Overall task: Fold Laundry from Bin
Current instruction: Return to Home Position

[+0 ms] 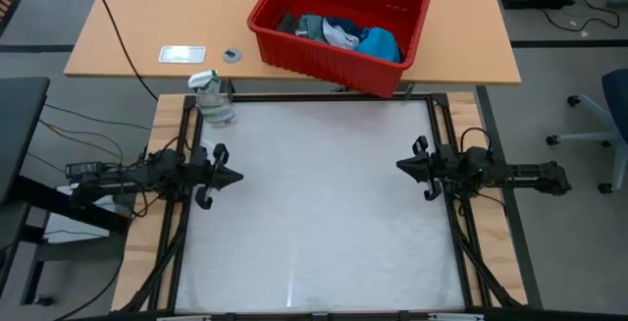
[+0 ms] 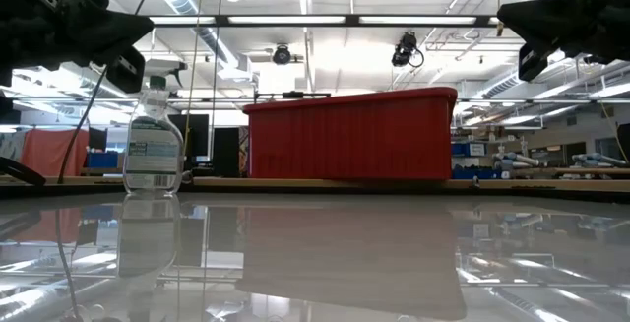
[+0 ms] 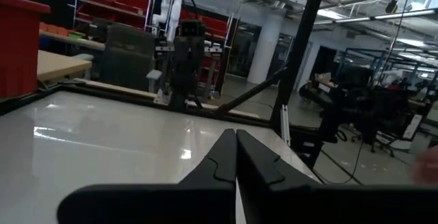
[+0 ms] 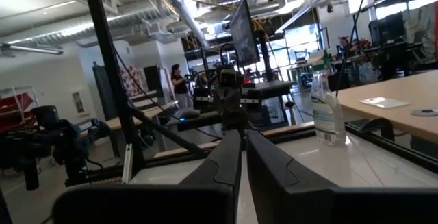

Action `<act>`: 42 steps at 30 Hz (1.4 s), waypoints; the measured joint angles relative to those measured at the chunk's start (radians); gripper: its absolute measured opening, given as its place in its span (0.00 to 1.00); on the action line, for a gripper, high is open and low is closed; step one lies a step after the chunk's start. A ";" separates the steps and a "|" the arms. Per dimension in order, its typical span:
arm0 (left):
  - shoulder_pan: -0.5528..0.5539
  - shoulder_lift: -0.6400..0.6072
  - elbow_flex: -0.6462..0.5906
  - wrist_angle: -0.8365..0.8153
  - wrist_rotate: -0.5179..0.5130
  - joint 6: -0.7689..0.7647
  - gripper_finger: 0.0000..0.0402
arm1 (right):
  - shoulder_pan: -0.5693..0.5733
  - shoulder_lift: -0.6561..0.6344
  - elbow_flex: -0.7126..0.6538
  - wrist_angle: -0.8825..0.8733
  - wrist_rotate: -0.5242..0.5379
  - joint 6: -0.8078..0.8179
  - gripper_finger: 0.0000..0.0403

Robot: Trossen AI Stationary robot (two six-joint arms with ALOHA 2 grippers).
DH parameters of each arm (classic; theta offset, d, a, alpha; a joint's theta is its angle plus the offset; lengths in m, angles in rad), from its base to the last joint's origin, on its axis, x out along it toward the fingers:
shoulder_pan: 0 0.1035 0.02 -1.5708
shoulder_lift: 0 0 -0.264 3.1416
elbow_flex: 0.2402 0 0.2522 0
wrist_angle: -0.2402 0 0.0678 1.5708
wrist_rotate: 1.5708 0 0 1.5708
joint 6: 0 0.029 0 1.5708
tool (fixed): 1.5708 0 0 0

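From above, my left pincer (image 1: 232,176) hangs over the left edge of the glossy white surface (image 1: 324,223) and my right pincer (image 1: 403,166) over its right edge, tips pointing toward each other and well apart. Beyond it, on the light wooden surface (image 1: 137,36), stands the large rectangular red plastic bin (image 1: 294,44), turned at an angle, its near corner at that surface's edge. The laundry (image 1: 345,34) lies heaped inside: dark grey, white and bright blue pieces. A clear plastic spray bottle (image 1: 212,100) stands at the white surface's far left corner. A flat white rectangular card (image 1: 183,54) and a small round grey disc (image 1: 232,55) lie left of the bin; any print on them is too small to read.

At surface height, the bin (image 2: 349,135) stands in the middle with the spray bottle (image 2: 153,145) to its left; the bottle's label is unreadable. My left pincer (image 2: 123,54) and right pincer (image 2: 522,32) hang in the upper corners.

At my left wrist, the left pincer (image 3: 236,164) is clenched on nothing, fingers pressed together, with the bin's (image 3: 17,46) corner in view.

At my right wrist, the right pincer (image 4: 243,161) is likewise clenched and empty; the spray bottle (image 4: 326,111) stands ahead.
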 joint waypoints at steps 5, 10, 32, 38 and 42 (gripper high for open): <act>0.000 0.000 0.000 0.000 0.000 0.000 0.04 | 0.000 0.000 0.000 0.000 0.000 0.000 0.08; 0.000 0.000 0.000 0.000 0.000 0.000 0.05 | 0.000 0.000 0.000 0.000 0.000 0.000 0.08; 0.000 0.000 0.000 -0.001 0.001 0.000 0.05 | 0.000 0.000 0.000 0.000 0.000 -0.001 0.08; 0.000 0.000 0.000 -0.001 0.001 0.000 0.05 | 0.000 0.000 0.000 0.000 0.000 -0.001 0.08; 0.000 0.000 -0.001 -0.001 0.001 0.000 0.05 | 0.000 0.000 0.000 0.000 0.001 -0.001 0.08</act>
